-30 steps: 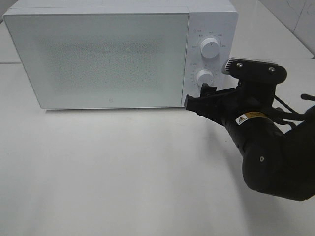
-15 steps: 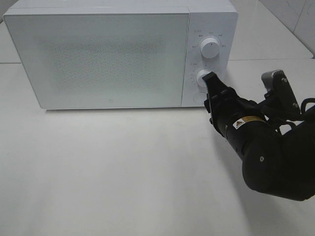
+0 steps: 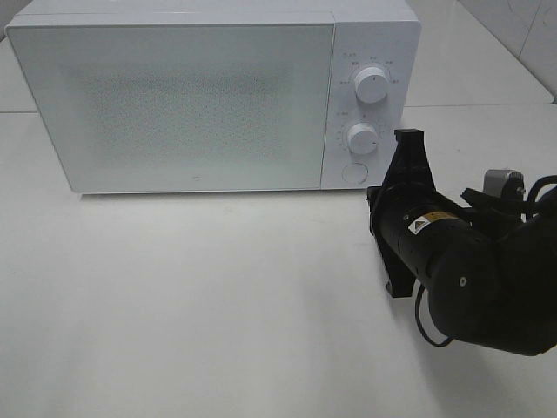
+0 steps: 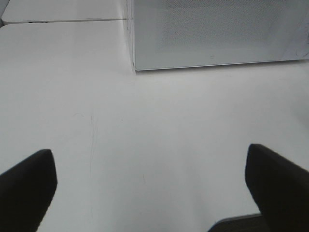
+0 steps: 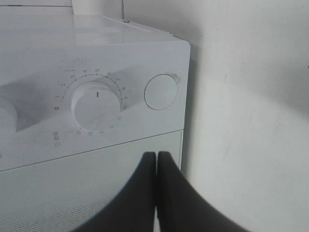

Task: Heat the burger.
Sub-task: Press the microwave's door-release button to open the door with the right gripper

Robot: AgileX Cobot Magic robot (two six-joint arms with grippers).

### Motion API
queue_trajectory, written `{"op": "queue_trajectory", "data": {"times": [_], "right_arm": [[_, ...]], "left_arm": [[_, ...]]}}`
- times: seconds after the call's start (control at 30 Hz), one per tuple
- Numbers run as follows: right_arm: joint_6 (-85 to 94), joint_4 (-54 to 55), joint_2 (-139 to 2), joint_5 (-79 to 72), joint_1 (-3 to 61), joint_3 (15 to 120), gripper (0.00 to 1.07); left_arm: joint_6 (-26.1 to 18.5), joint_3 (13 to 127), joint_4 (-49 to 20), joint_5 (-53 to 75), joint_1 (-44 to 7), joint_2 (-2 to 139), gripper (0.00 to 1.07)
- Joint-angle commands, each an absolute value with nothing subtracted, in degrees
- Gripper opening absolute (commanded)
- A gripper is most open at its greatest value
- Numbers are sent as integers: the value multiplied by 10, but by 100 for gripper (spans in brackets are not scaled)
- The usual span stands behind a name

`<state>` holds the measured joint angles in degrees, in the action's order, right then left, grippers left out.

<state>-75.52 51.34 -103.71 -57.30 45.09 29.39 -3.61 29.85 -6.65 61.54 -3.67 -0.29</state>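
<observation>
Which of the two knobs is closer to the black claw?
The lower knob, just above the round button; the upper knob sits farther from the right gripper.

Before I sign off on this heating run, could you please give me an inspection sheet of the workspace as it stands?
Surface: white table, bare where seen.
Job's things: burger, nothing seen; the white microwave has its door shut and the inside is not visible.
Clutter: nothing seen.
Tools: left tool open and empty above the table; right tool shut on nothing, close to the lower knob and round button.
Cables: black cable looping under the right arm.
Surroundings: what looks like white tiling at the back right.
</observation>
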Motion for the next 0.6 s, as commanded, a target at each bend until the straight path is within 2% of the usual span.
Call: {"op": "queue_trajectory", "data": {"times": [0.03,0.27,0.6], "right_arm": [[-757,508,-1035,-573,450,300,0],[-756,509,-1036,-573,448,300,0],[-802,427,-1098,-572,390,351,0]], "left_arm": [[-33,296,-71,614,-35,-10,98],[-33,296,-71,614,-35,-10,98],[-33,296,-71,614,-35,-5,98]]}}
